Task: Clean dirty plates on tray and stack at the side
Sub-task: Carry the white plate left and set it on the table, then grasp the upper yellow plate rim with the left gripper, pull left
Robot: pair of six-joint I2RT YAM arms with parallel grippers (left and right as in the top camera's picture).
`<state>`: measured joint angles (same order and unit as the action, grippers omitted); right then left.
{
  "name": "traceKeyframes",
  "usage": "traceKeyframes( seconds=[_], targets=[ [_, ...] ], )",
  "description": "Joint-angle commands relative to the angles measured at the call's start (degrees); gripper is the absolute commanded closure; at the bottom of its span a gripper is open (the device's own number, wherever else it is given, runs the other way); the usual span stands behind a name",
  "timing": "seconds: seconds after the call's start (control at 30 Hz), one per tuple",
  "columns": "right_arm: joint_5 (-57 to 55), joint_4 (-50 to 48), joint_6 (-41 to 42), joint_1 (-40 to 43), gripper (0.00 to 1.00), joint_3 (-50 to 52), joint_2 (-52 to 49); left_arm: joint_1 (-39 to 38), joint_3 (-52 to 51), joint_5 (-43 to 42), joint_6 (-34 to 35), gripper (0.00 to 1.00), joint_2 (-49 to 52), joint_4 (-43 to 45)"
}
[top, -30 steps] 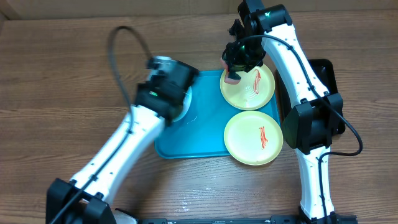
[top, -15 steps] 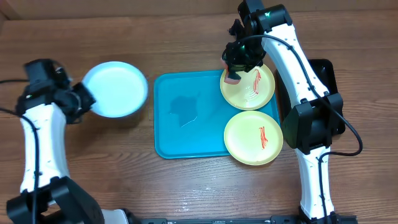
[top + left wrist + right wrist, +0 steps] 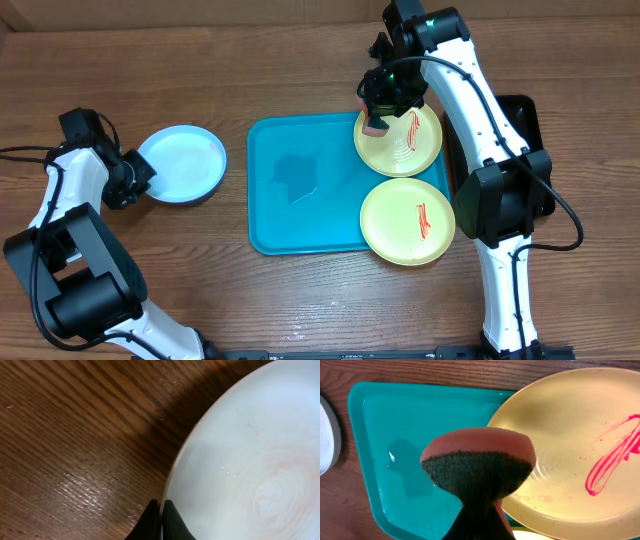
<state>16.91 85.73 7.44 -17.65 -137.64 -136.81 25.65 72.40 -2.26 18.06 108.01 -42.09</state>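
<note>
The white plate [image 3: 182, 163] lies on the wood table left of the turquoise tray [image 3: 300, 200]. My left gripper [image 3: 138, 180] is shut on this plate's left rim [image 3: 235, 460], fingers [image 3: 161, 517] pinching its edge. Two pale yellow plates with red smears sit at the tray's right side, one at the back [image 3: 400, 140] and one at the front [image 3: 407, 221]. My right gripper [image 3: 378, 118] is shut on a sponge [image 3: 479, 462], orange on top and dark green below, held above the back yellow plate's [image 3: 580, 450] left edge.
A glossy black tray [image 3: 525, 120] lies at the right, partly under the right arm. A wet patch [image 3: 295, 178] shows on the turquoise tray [image 3: 395, 425]. Bare wood table surrounds the tray.
My left arm has carried the white plate from the tray's left part out onto the table at the left, then lowered it. The right arm and sponge have not moved.
</note>
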Motion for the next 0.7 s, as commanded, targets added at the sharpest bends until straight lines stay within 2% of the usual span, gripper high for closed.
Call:
traceKeyframes(
  seconds=[0.0, 0.03, 0.13, 0.23, 0.43, 0.53, 0.67],
  targets=[
    [-0.37, -0.04, -0.42, 0.04, 0.96, -1.29, 0.50, 0.20, 0.39, 4.20, 1.18, 0.83, 0.37, -0.52],
    [-0.37, -0.04, -0.42, 0.04, 0.96, -1.29, 0.50, 0.20, 0.42, 4.15, 0.48, 0.70, 0.37, -0.76],
    [-0.39, -0.07, -0.42, 0.04, 0.96, -1.29, 0.50, 0.20, 0.92, 4.02, -3.43, 0.49, -0.07, -2.67],
    [-0.37, -0.07, -0.44, 0.07, 0.96, -1.29, 0.52, 0.17, 3.08, 2.40, -6.27, 0.45, -0.85, -5.44],
    [-0.17, 1.07, -0.17, 1.42, 0.96, -3.08, 0.70, -3.23, 10.93, -7.67, -11.08, 0.42, -5.88, -11.15],
    [-0.26, 2.36, -0.17, 3.50, 0.96, -6.51, 1.44, -9.81, 12.37, -12.02, -9.77, 0.39, -7.65, -10.08],
    [-0.68, 5.31, -0.02, 6.82, 0.96, -11.85, 1.81, -19.78, 12.35, -12.87, -4.39, 0.37, -6.21, -6.97]
  ],
)
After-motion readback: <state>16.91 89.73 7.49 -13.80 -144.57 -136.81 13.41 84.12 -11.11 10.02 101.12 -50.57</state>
